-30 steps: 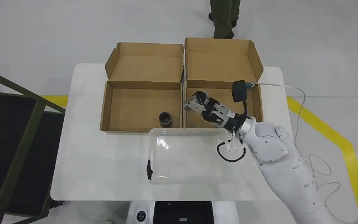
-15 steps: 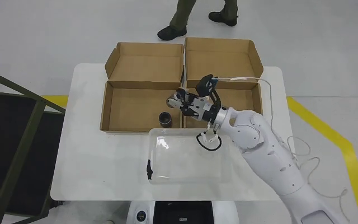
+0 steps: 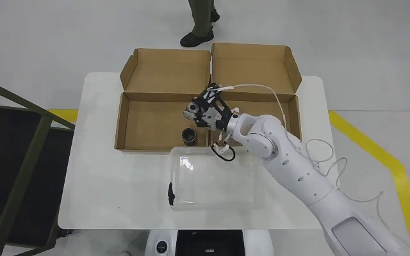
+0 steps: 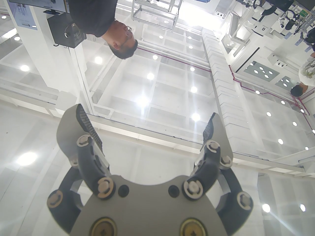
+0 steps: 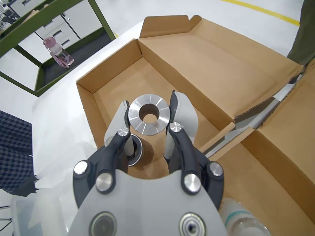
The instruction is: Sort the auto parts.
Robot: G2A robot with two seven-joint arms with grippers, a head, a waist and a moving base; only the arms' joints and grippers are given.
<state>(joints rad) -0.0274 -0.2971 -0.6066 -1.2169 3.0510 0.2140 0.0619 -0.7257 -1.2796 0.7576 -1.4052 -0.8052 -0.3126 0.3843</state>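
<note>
Open room lies in the left box [image 3: 150, 125] toward the desk's [image 3: 96, 179] left edge, where the cardboard floor is bare. Its near corner beside the right box [image 3: 256, 64] is taken by a dark cylindrical part [image 3: 189, 135], just under the right tool [image 5: 149, 109] and the metal ring [image 5: 149, 128] it grips. Opened lids stand along the far edge. A clear bin [image 3: 205, 189] fills the middle of the near edge, and the desk's left strip is passable.

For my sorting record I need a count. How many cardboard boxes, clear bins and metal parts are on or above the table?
Cardboard boxes: 2, the left box and the right box.
Clear plastic bin: 1.
Metal parts: 2, the silver ring held in the right claw and the dark sleeve in the left box.
Total: 5.
</note>
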